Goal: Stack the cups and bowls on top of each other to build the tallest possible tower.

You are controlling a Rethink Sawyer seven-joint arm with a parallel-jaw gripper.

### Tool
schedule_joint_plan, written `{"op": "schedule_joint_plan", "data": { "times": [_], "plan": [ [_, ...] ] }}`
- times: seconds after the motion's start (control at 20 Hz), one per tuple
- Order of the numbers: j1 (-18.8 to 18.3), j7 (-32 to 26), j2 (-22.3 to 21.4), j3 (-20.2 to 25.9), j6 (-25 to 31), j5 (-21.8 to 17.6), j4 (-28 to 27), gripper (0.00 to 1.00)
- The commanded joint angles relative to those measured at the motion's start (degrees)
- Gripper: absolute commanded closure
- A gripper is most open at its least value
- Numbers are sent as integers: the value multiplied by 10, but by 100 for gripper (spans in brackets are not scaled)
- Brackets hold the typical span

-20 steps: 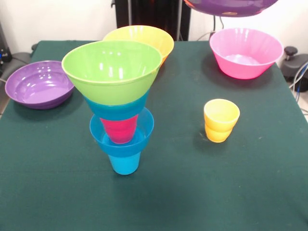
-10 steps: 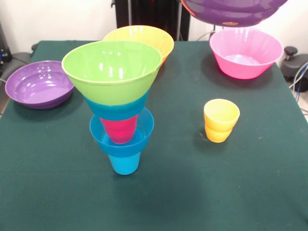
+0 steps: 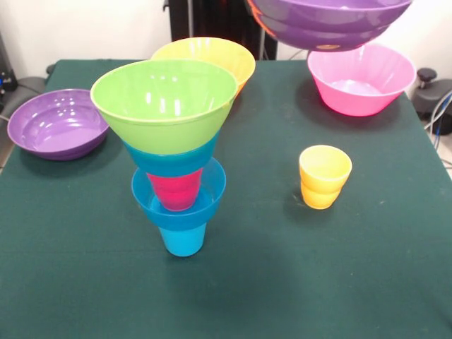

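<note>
Three cups show: a blue cup point(image 3: 182, 241) at the bottom of the stack in the left-centre of the frame, a red cup point(image 3: 174, 191) above it in the same stack, and a yellow cup point(image 3: 324, 176) alone at right of centre.

Seven bowls show. Two are small blue bowls point(image 3: 185, 214) point(image 3: 171, 160), both in the stack. One is a lime green bowl point(image 3: 164, 104), topping it. One orange bowl point(image 3: 212, 58) sits at upper centre, one pink bowl point(image 3: 360, 76) at upper right. Two are purple bowls: one point(image 3: 56, 123) at the left edge, one point(image 3: 326, 21) along the top edge.
</note>
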Motion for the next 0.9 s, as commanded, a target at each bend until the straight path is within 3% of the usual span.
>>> {"op": "schedule_joint_plan", "data": {
  "times": [0.05,0.9],
  "plan": [
    [-5,-24,52,-15,43,-55,22,100],
    [-37,-23,75,13,55,-74,19,100]
  ]
}}
